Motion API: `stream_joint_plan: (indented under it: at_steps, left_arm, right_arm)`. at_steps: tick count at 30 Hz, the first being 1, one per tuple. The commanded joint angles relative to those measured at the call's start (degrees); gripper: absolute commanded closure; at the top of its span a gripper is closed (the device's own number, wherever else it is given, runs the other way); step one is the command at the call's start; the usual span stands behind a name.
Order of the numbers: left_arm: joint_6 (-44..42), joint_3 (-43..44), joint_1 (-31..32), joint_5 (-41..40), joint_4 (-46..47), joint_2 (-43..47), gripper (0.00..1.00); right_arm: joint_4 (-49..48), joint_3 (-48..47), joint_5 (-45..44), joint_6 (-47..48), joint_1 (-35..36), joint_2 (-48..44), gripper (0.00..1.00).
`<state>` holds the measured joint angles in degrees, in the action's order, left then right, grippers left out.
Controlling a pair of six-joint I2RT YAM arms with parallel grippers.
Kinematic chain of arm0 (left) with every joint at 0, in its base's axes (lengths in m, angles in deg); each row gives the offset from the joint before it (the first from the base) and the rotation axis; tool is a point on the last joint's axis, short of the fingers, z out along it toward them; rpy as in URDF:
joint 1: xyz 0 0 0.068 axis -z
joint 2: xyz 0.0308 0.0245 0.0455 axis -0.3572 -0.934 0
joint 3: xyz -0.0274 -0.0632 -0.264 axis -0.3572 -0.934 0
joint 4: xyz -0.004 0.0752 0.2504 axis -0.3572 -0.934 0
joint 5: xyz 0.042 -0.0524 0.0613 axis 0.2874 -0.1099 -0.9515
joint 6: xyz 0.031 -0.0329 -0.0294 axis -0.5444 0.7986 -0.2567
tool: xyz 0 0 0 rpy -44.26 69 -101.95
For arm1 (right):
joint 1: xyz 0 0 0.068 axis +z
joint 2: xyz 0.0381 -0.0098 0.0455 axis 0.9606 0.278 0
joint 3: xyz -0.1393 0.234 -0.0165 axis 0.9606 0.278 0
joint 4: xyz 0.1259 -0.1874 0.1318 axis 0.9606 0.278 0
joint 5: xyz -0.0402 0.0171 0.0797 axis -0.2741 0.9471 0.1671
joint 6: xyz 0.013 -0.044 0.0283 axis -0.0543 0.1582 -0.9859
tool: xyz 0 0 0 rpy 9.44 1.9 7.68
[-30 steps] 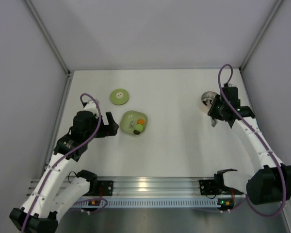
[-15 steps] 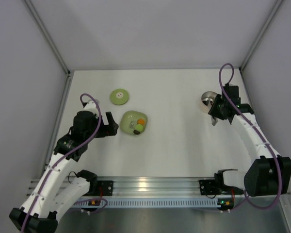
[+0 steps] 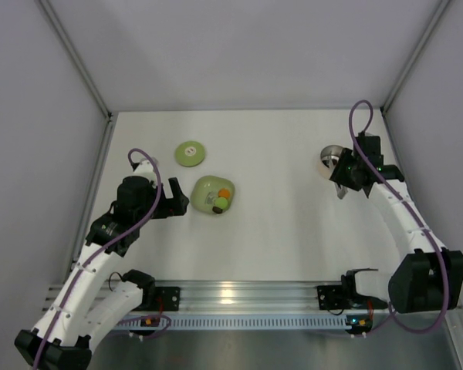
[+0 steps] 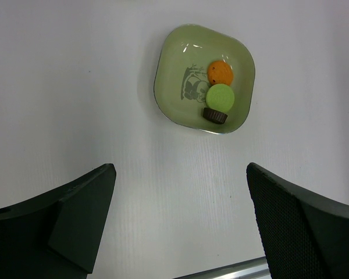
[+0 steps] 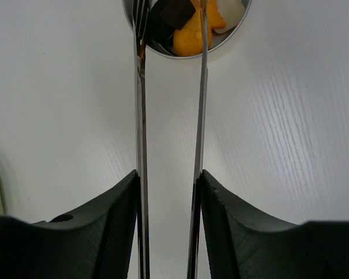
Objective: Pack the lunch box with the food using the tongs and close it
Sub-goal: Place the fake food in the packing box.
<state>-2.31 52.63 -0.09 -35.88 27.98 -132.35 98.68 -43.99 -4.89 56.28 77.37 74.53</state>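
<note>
The lunch box [image 3: 329, 160] is a round metal tin at the right of the table; in the right wrist view its rim [image 5: 227, 39] sits at the top edge. Inside lie a dark brown piece [image 5: 175, 13], an orange piece [image 5: 192, 38] and a white piece [image 5: 230, 9]. My right gripper [image 5: 168, 174] is partly open and opening, still holding the tongs [image 5: 141, 116], whose two arms stand apart with their tips over the tin. The light green plate [image 4: 168, 46] holds an orange [image 4: 220, 72], a green [image 4: 220, 97] and a dark brown piece [image 4: 215, 115]. My left gripper [image 4: 179, 168] hangs open near the plate.
The flat green lid [image 3: 190, 153] lies on the table behind the plate [image 3: 208, 187]. White walls enclose the table on three sides. A metal rail [image 3: 247, 297] runs along the near edge between the arm bases.
The right arm has shifted slightly toward the lunch box. The left arm, plate and lid have not moved.
</note>
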Motion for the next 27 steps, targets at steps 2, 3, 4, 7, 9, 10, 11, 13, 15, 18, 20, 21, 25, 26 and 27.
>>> stream_joint_plan:
  at_steps: [2, 3, 4, 7, 9, 10, 11, 13, 15, 18, 20, 21, 25, 26, 27]
  left_arm:
    - [0.5, 0.3, 0.3, -0.3, 1.5, 0.6, 0.01]
    - [0.5, 0.3, 0.3, -0.3, 1.5, 0.6, 0.01]
    - [0.5, 0.3, 0.3, -0.3, 1.5, 0.6, 0.01]
    - [0.5, 0.3, 0.3, -0.3, 1.5, 0.7, 0.01]
    - [0.5, 0.3, 0.4, -0.3, 1.5, 0.6, 0.01]
    - [0.5, 0.3, 0.4, -0.3, 1.5, 0.6, 0.01]
    - [0.5, 0.3, 0.3, -0.3, 1.5, 0.6, 0.01]
    - [0.5, 0.3, 0.3, -0.3, 1.5, 0.6, 0.01]
    - [0.5, 0.3, 0.3, -0.2, 1.5, 0.6, 0.01]
    - [0.6, 0.3, 0.4, -0.2, 1.6, 0.5, 0.01]
    - [0.6, 0.3, 0.4, -0.3, 1.5, 0.6, 0.01]
    - [0.6, 0.3, 0.4, -0.4, 1.4, 0.5, 0.01]
    - [0.6, 0.3, 0.4, -0.7, 1.4, 0.4, 0.01]
    - [0.7, 0.3, 0.4, -0.7, 1.4, 0.3, 0.01]
    - [0.6, 0.3, 0.6, -0.7, 1.4, 0.3, 0.01]
  right_arm:
    - [-3.1, -2.8, -0.1, 0.7, -1.0, -4.0, 0.56]
    - [-2.7, -2.9, 0.0, 0.8, -1.0, -4.3, 0.56]
    - [-2.5, -2.9, 0.3, 0.8, -1.0, -4.6, 0.56]
    - [-1.4, -3.3, 1.0, 1.1, -1.0, -5.8, 0.56]
    - [-0.7, -3.4, 2.5, 1.2, -0.9, -7.0, 0.57]
    - [-0.2, -3.4, 3.0, 1.2, -0.8, -7.6, 0.57]
    - [-0.1, -3.2, 3.5, 1.0, -0.5, -8.9, 0.57]
    - [0.2, -3.0, 3.7, 0.8, 1.1, -10.0, 0.57]
    - [1.2, -3.2, 2.6, 0.6, 4.6, -11.2, 0.57]
    - [1.7, -3.2, -0.6, -0.8, 11.8, -11.6, 0.57]
    - [1.7, -3.7, -3.8, -2.5, 18.8, -10.8, 0.57]
    - [1.4, -3.9, -4.4, -3.1, 21.0, -10.2, 0.57]
    - [-0.2, -5.0, -8.1, -6.9, 31.8, -5.8, 0.58]
    - [-0.5, -5.6, -9.7, -7.4, 35.9, -4.7, 0.58]
    - [-0.7, -6.1, -10.5, -7.8, 38.0, -3.6, 0.58]
